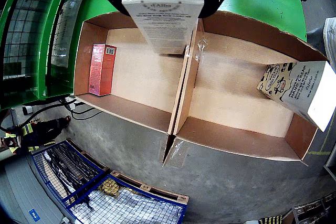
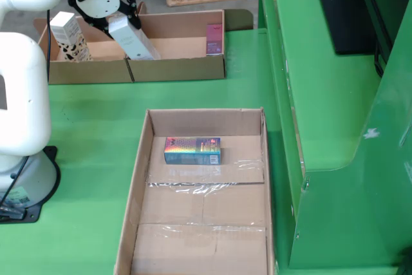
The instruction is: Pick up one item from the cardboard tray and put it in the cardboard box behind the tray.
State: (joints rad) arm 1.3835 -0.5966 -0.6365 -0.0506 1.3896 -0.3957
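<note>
Fixed view: the white arm [image 2: 22,62] reaches to the far end of the green table [image 2: 84,140]. The long cardboard tray [image 2: 145,159] lies well in front of the pincer [image 2: 106,1], toward the camera, with one rainbow-printed box [image 2: 192,150] lying flat in its far part. The cardboard box [image 2: 177,69], split by a divider [image 1: 181,87], sits directly beneath the pincer.

The pincer is pinching a tall white carton [image 2: 132,38], held tilted above the box near the divider. In this view a cow-patterned carton [image 2: 69,37] stands left of the pincer and a small red packet [image 2: 214,38] leans against the box's right end wall.
</note>
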